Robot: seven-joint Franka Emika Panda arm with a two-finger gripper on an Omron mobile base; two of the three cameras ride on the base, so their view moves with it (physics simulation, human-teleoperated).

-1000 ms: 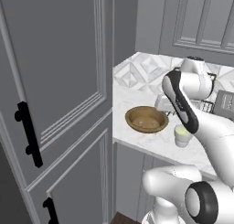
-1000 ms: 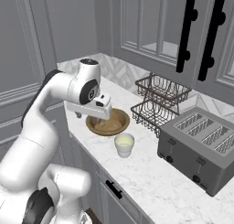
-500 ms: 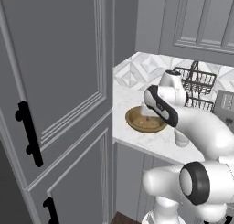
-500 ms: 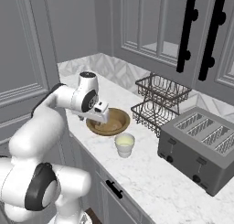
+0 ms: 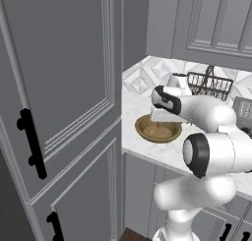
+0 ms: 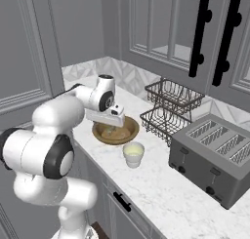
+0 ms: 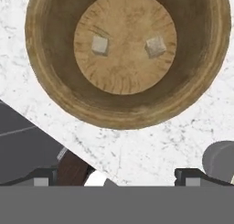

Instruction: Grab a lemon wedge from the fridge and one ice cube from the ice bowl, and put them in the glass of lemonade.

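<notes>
With fingers (image 7: pixel 41 178) spread wide and empty above the ice bowl (image 7: pixel 50 81), two ice cubes (image 7: pixel 99 45) lie ahead unpicked, and the glass of lemonade (image 6: pixel 133 154) holds nothing added that can be seen.

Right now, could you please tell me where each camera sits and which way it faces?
Left base view: behind the arm on its left, looking forward and down along tall cabinet doors at the counter; the white arm rises lower right, reaching over the ice bowl.
Right base view: behind on the right, looking at the glass of lemonade, wire baskets and toaster; the arm rises lower left.
Hand view: on the hand, looking straight down into the bowl at two ice cubes; the open gripper tips show at the bottom.
All three share the bowl.
</notes>
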